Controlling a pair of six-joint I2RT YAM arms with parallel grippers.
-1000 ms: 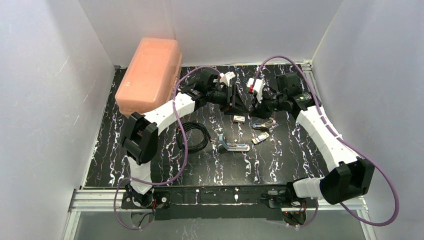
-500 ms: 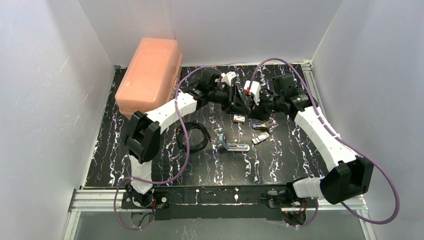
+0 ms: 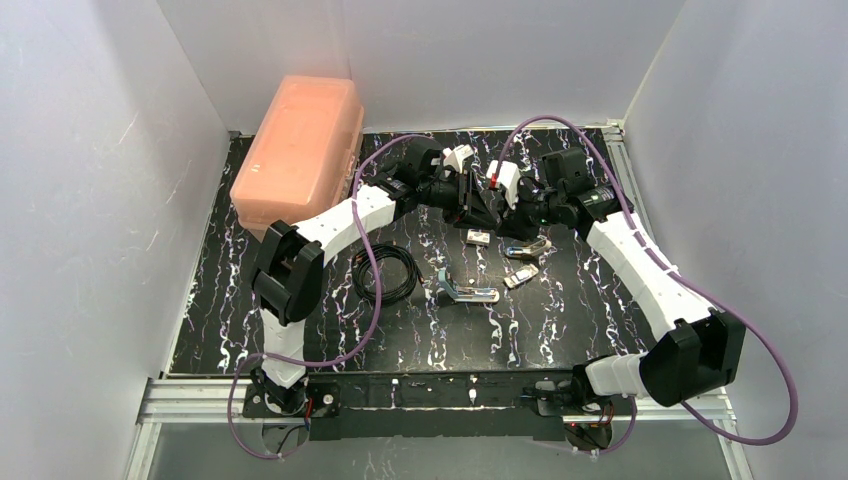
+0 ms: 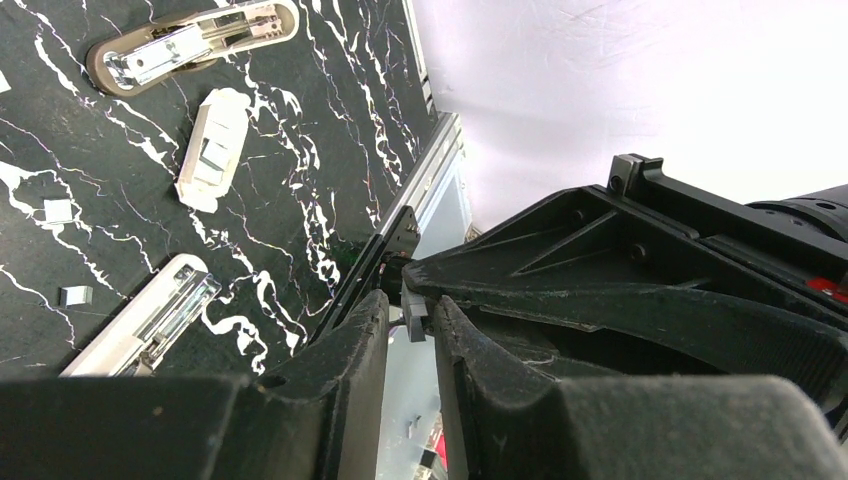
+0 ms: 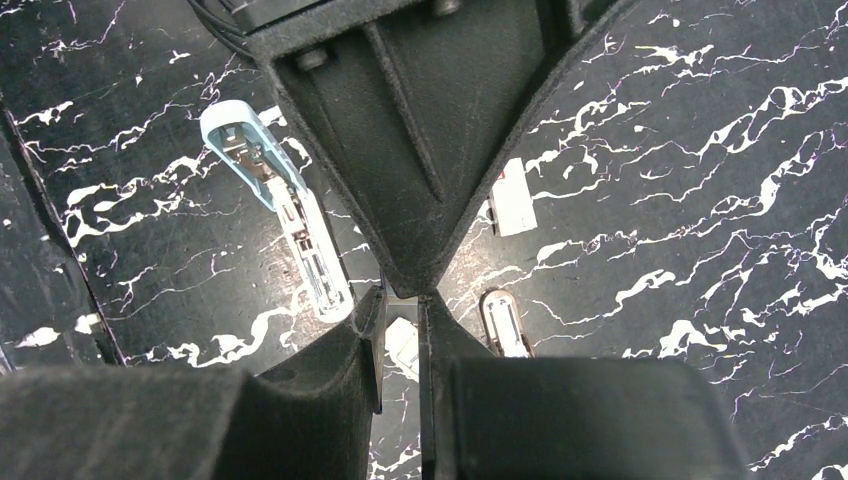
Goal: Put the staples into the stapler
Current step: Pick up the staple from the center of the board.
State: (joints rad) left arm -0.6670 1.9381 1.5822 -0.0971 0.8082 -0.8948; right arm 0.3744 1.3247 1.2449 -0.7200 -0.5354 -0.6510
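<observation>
Left wrist shows the staples (image 4: pixel 414 313) between the fingers of the closing left hand (image 4: pixel 410 306), hidden in top external; right hand (image 5: pixel 400 302) narrow.

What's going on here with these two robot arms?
Both arms meet in the air over the far middle of the table, grippers tip to tip. The left gripper is closing around a small grey piece, apparently the staples. The right gripper is nearly shut right against it and has a hold of it. The stapler lies open on the table, not yet loaded.
</observation>
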